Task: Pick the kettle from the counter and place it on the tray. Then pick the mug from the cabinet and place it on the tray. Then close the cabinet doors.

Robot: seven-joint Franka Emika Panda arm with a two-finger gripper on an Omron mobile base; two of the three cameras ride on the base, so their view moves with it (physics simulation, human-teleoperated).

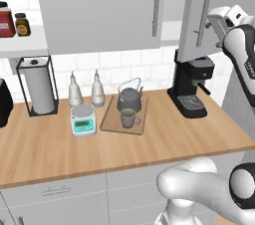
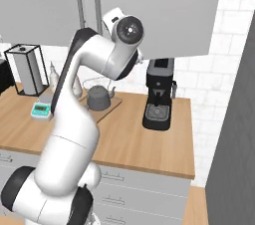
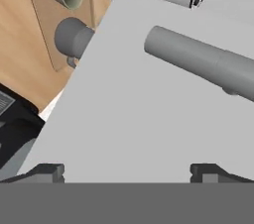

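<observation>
Wood-grain tabletop point(image 1: 164, 144) carrying a wooden tray point(image 1: 111, 119), small scale point(image 1: 83, 120), two pale bottles point(image 1: 75, 90), wire-framed paper towel holder point(image 1: 36, 86) and black coffee machine point(image 1: 191, 84). On the tray, dark kettle point(image 1: 129, 96) and mug point(image 1: 129, 117).

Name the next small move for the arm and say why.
Probably push the right cabinet door toward shut: the kettle and mug already sit on the tray, that door stands ajar, and the open gripper faces its panel near the bar handle.
</observation>
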